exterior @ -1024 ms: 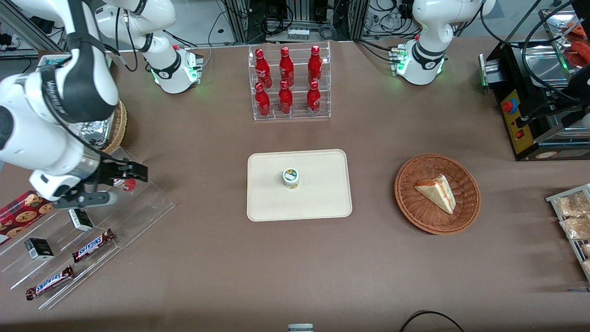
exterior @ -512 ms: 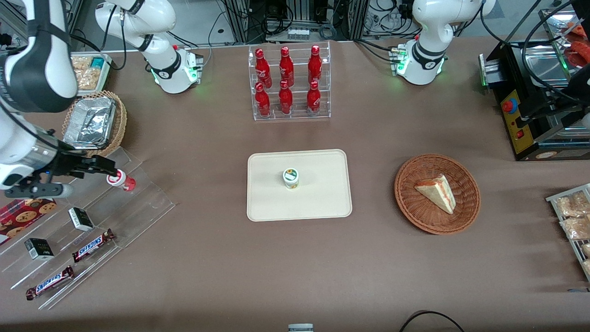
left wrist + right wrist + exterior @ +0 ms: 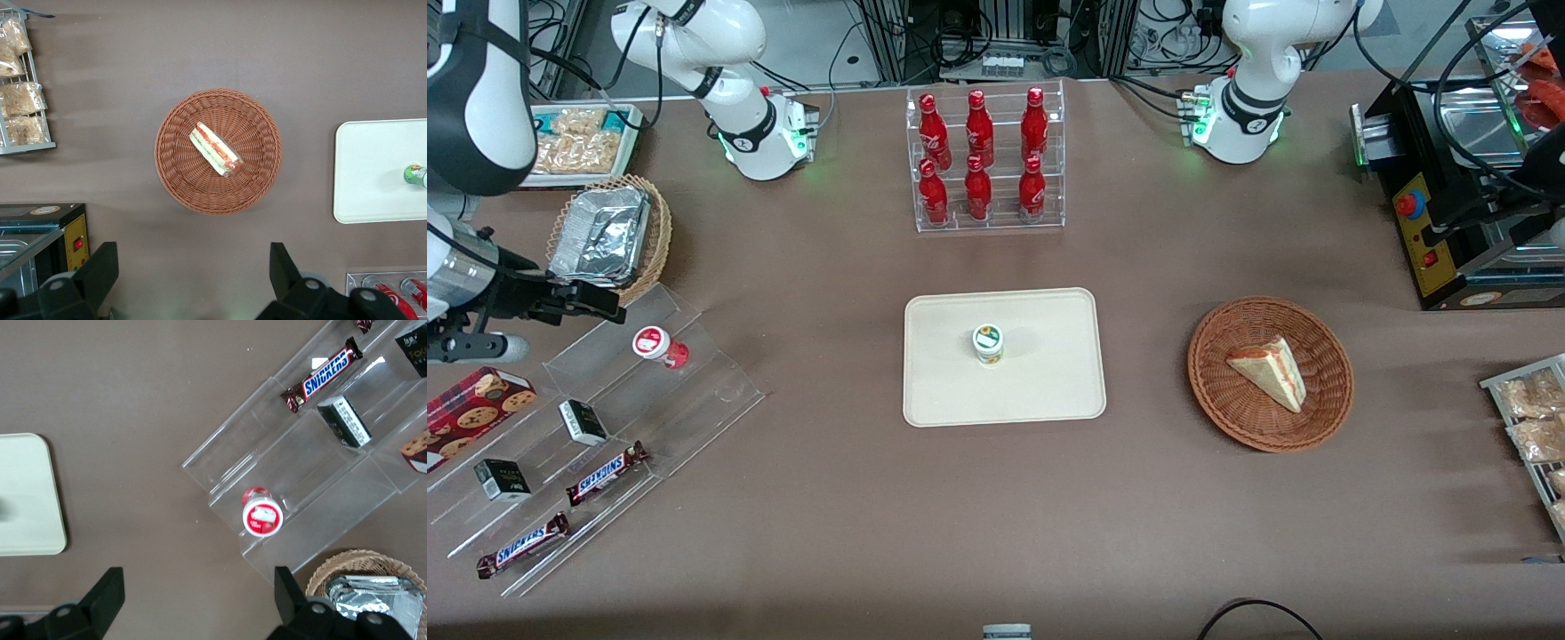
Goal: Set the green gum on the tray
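The green gum (image 3: 988,343), a small white bottle with a green-and-yellow label, stands upright near the middle of the cream-beige tray (image 3: 1040,391). It also shows in the left wrist view (image 3: 415,175) on the tray (image 3: 367,180). My right gripper (image 3: 580,306) is open and empty. It hangs high at the working arm's end of the table, over the stepped clear stand, far from the tray. In the right wrist view the gripper (image 3: 198,595) has bare table between its fingers, and only one end of the tray (image 3: 27,513) shows.
The red-label gum (image 3: 655,345) stands on the clear stepped stand (image 3: 694,391) with Snickers bars (image 3: 607,472) and small boxes. A wicker basket with foil (image 3: 609,236) is beside the gripper. A cola bottle rack (image 3: 984,160) and a sandwich basket (image 3: 1270,373) flank the tray.
My right arm has drawn back from the clear stand toward the working arm's end of the table, uncovering the red-label gum. The green gum and tray have not moved.
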Motion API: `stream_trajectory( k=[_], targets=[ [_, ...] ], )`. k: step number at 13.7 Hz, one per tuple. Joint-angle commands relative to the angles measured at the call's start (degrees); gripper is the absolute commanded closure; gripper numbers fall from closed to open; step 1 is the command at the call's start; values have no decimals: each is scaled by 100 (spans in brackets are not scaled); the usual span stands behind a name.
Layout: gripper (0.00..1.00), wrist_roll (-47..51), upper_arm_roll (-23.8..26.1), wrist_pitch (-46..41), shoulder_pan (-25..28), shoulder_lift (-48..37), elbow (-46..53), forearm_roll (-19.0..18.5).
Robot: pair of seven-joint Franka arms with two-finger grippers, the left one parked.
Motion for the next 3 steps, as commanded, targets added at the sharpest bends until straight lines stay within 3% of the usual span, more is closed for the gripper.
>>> stream_trajectory(
  k=[1,3],
  targets=[
    [0,88,59,-385,-62,-227,25,4],
    [0,193,24,-552,-62,-227,60,-49]
  ],
)
